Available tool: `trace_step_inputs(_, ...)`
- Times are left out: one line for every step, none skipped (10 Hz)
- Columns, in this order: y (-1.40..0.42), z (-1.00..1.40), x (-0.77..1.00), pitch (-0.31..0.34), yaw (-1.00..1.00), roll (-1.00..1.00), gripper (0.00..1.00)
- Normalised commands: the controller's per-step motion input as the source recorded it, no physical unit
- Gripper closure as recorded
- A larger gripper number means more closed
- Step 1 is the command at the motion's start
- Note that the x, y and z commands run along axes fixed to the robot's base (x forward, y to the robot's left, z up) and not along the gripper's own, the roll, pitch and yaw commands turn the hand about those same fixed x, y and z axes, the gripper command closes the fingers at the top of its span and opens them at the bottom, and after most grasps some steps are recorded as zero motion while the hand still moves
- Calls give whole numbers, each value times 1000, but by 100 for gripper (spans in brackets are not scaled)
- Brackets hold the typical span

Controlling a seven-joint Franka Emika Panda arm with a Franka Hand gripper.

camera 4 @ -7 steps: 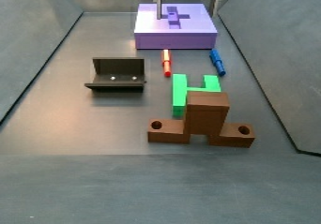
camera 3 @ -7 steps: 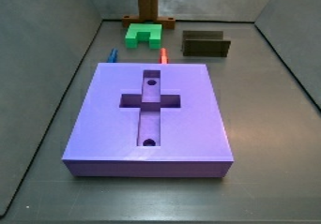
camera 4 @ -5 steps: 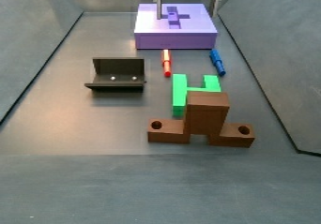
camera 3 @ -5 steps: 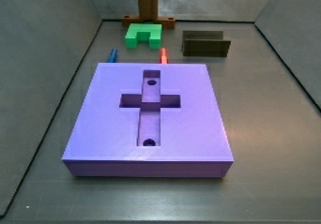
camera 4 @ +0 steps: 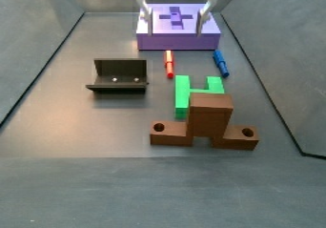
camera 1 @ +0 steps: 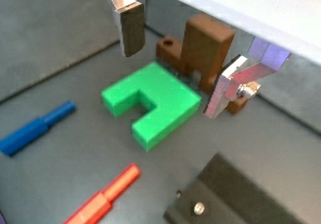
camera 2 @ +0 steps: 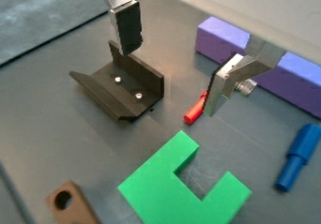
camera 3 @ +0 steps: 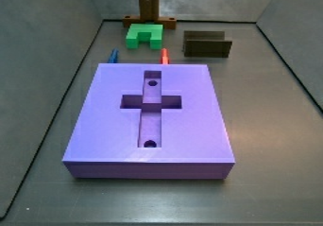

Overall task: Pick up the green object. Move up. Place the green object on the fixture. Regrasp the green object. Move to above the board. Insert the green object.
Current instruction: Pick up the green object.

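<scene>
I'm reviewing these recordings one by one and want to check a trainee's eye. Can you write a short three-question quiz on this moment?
1. True or false: the hand is shut on the green object.
2. Which piece lies flat on the floor touching the brown wooden piece?
A. the red peg
B. the green object
C. the fixture
3. Fill in: the recess in the top of the board has the shape of a ____.

Key
1. False. In both wrist views the fingers stand apart above the floor with nothing between them.
2. B
3. cross
</scene>
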Motion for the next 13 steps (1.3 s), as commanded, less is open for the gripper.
trace_step_inputs(-103,-1000,37,-140,0,0,0)
trace_step_inputs(-120,-983,0,-97,-120,-46,0)
trace_step_inputs(0,-934,0,-97,-106,-83,0)
trace_step_inputs(-103,-1000,0,-120,-120,0,0)
trace_step_inputs(-77,-1000,43,-121,-140,0,0)
trace_step_inputs(0,-977,100,-121,-123,0,0)
trace_step_inputs(9,-851,0,-120,-103,-27,0)
trace_step_inputs(223,-474,-74,-41,-83,-33,0)
trace_step_inputs(269,-294,-217,-26,-160,-13,0)
trace_step_inputs(263,-203,-271,0,-223,-6,0)
trace_step_inputs(83,-209,0,0,-126,0,0)
trace_step_inputs(0,-214,0,0,-103,0,0)
trace_step_inputs(-20,-174,0,4,-160,0,0)
